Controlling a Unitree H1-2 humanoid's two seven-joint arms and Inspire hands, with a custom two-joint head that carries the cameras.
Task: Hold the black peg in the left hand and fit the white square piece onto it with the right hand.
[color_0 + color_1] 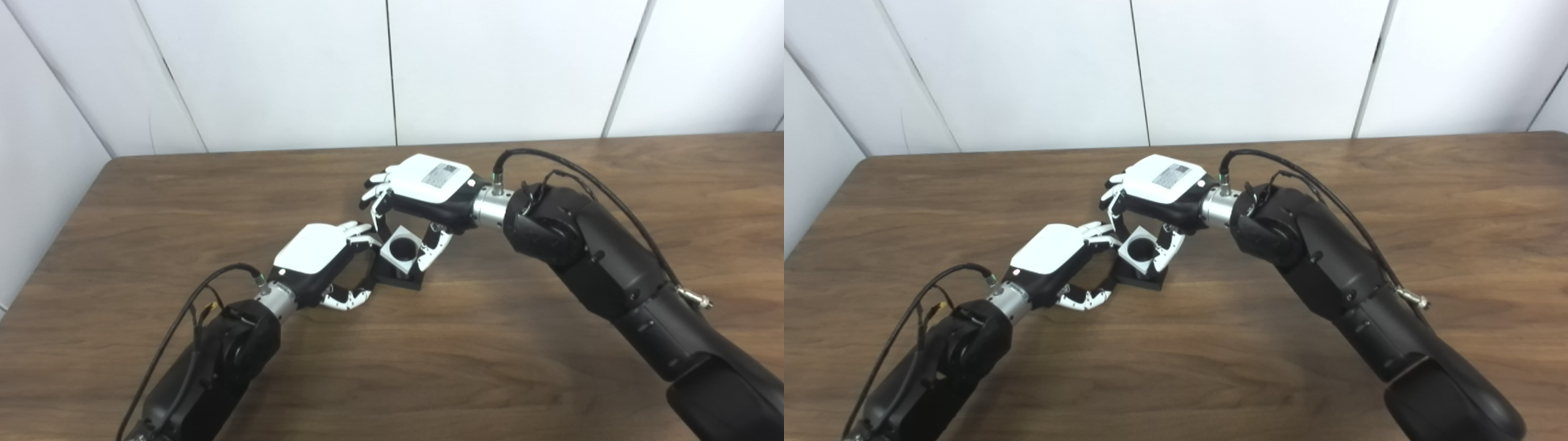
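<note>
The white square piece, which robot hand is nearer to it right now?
Right. The right robot hand arches over the white square piece, fingers on both sides of it. The left robot hand sits beside it, at the black base.

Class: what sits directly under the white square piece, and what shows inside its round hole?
Under the white square piece lies a black base on the table. The hole looks dark; whether the peg fills it cannot be seen.

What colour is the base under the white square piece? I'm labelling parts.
Black: the flat base under the white square piece is plain matte black, clearest in the left eye view.
</note>
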